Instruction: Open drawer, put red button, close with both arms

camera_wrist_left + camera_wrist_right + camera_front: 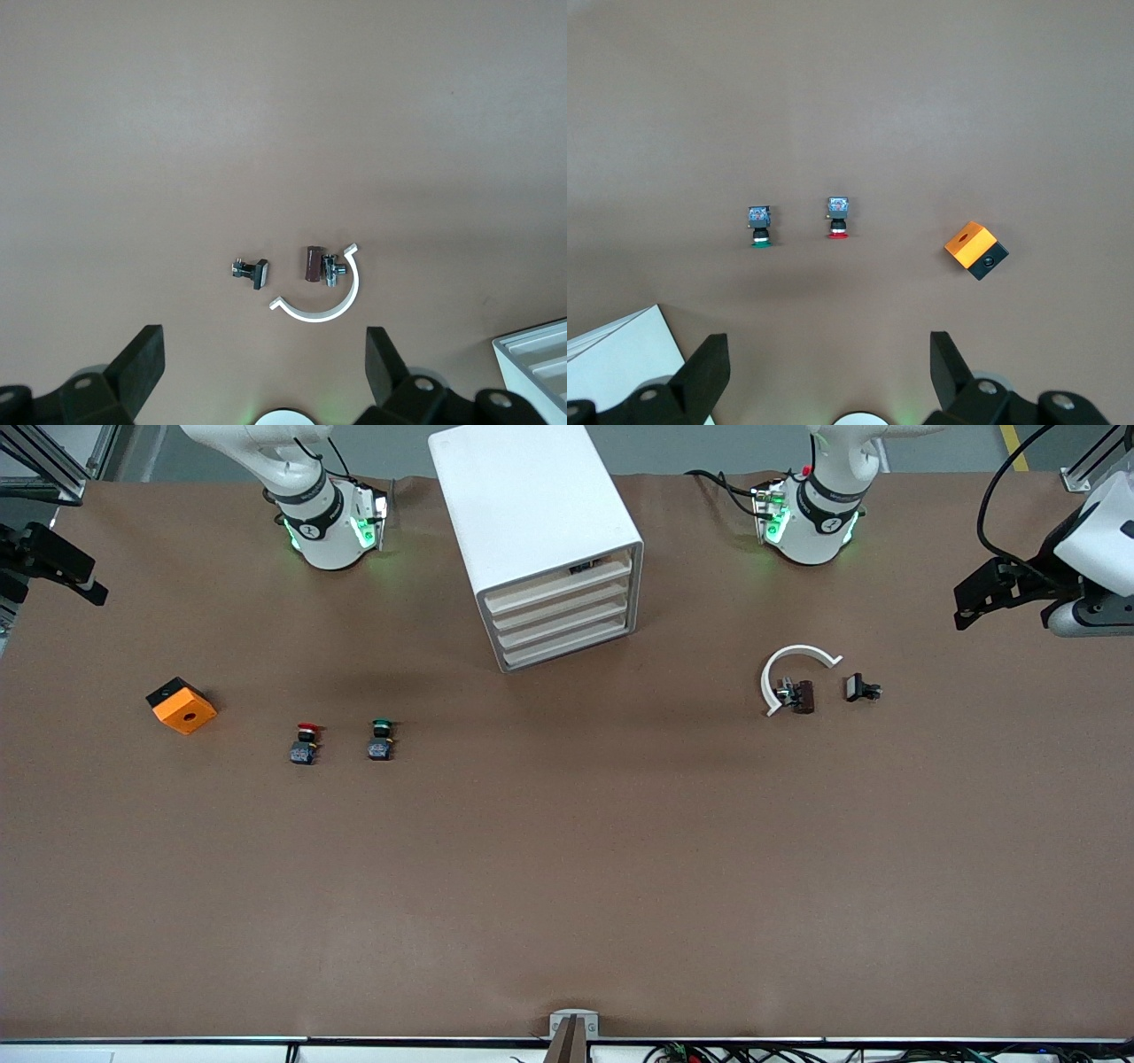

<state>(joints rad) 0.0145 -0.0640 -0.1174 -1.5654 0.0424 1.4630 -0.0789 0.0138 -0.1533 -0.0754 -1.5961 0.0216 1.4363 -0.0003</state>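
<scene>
Nearest the front camera edge of the table, toward the right arm's end, the red button (305,744) lies on its side on the brown table (567,886), with the green button (382,740) just beside it toward the middle. The orange cube (182,706) sits a little farther from that edge, closer to the right arm's end. Toward the left arm's end lie a white curved clip (791,672) with a small brown part (803,696) touching it, and a small black part (860,688) just beside them. Farther up, near the bases' edge, stands the white cabinet (532,522), its drawers (567,622) all pushed in. The right gripper (824,376) hangs high over the buttons with fingers spread wide; the left gripper (261,376) hangs over the clip, fingers likewise spread. Both arms wait
</scene>
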